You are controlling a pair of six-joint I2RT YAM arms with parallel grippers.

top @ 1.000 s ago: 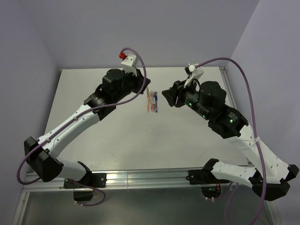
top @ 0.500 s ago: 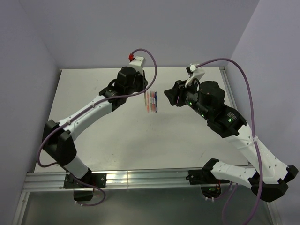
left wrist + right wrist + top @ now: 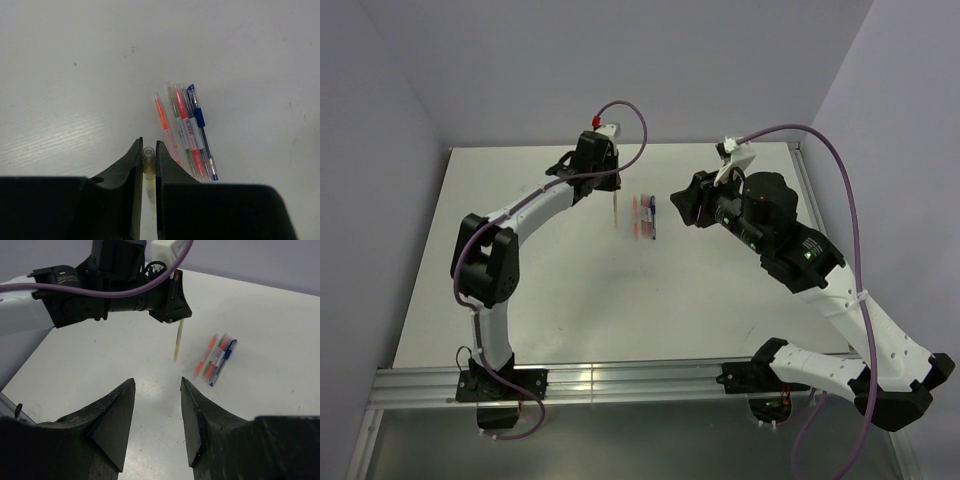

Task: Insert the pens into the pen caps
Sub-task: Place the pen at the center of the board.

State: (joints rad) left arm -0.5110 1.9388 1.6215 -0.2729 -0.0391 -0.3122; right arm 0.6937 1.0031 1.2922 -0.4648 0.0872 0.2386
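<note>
Pale counter [image 3: 550, 290] below — left jaws clenched a yellow pen [image 3: 178, 340], its axis at a steep angle to them, tip down; right jaws gaped.

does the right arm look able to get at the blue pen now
Probably yes: the right gripper is open and the blue pen lies nearest it, with nothing between.

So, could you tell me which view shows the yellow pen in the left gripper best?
Right wrist: the yellow pen hangs full-length below the left gripper. Left wrist shows only its end between the fingers; top external, a faint sliver.
</note>
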